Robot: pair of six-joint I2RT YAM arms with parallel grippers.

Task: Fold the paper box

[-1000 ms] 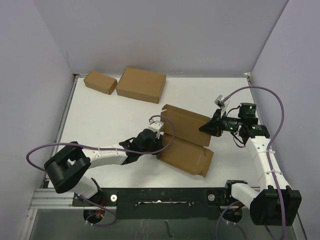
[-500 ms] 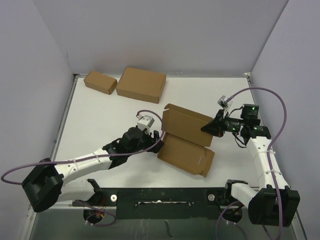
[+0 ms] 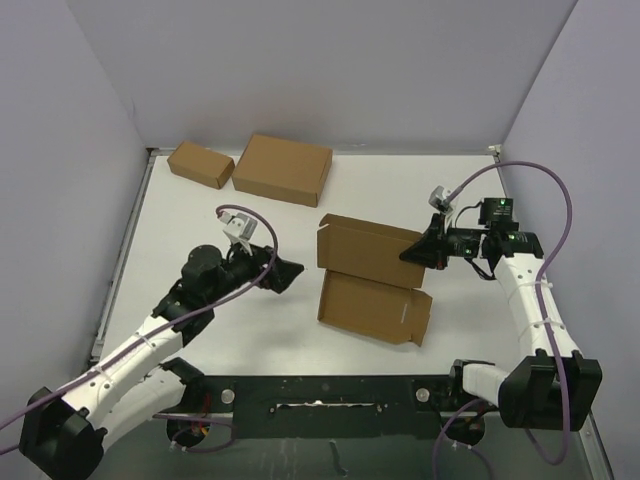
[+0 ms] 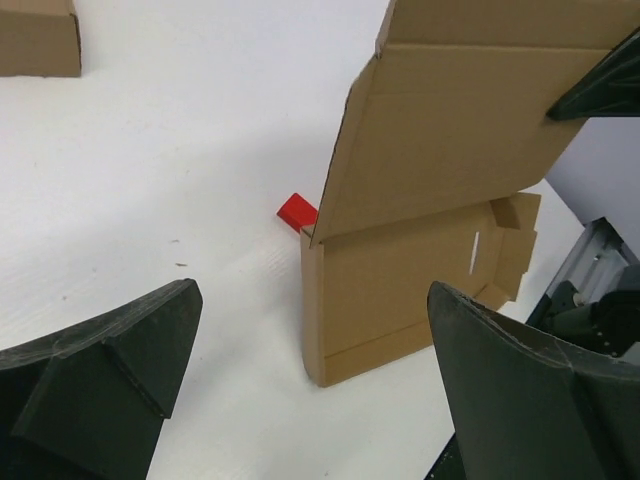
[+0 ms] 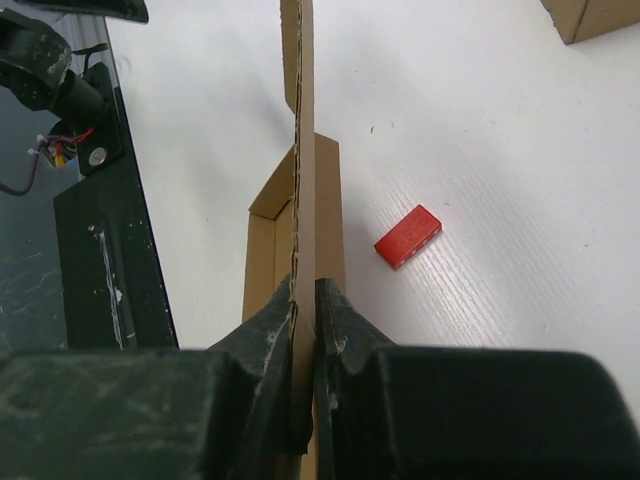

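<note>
The paper box [image 3: 372, 307] lies in the middle of the table, its base panel flat and its lid panel [image 3: 365, 250] raised upright along the far side. My right gripper [image 3: 415, 253] is shut on the lid's right edge; in the right wrist view both fingers [image 5: 275, 320] pinch the thin cardboard edge-on [image 5: 303, 150]. My left gripper [image 3: 285, 275] hovers open a short way left of the box, touching nothing. In the left wrist view its wide-apart fingers [image 4: 100, 370] frame the box's near corner [image 4: 400, 290].
Two closed brown boxes sit at the back left, a small one [image 3: 200, 164] and a larger one [image 3: 282, 169]. A small red block [image 4: 297, 211] lies on the table just behind the raised lid [image 5: 408, 236]. The black rail [image 3: 300, 395] runs along the near edge.
My left gripper has opened, let go of the box's left edge and pulled back to the left. The right gripper still holds the lid, now standing more squarely over the base.
</note>
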